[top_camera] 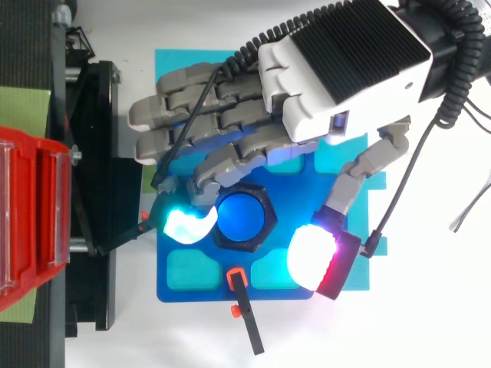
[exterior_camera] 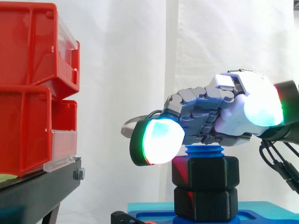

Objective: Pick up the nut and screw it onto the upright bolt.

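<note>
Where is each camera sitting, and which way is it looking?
Side view: beside the work, level with it, looking across at the nut on the blue bolt; the hand enters from the right.
Top view: above, looking down on the same nut and bolt; the hand enters from the upper right.
Shared: hand, nut, bolt, red bins.

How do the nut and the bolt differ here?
The nut is black and hexagonal; the bolt is blue and round. The nut rings the bolt; the bolt's ribbed top pokes above the nut. Both stand upright on the blue base, beneath the robot hand.
</note>
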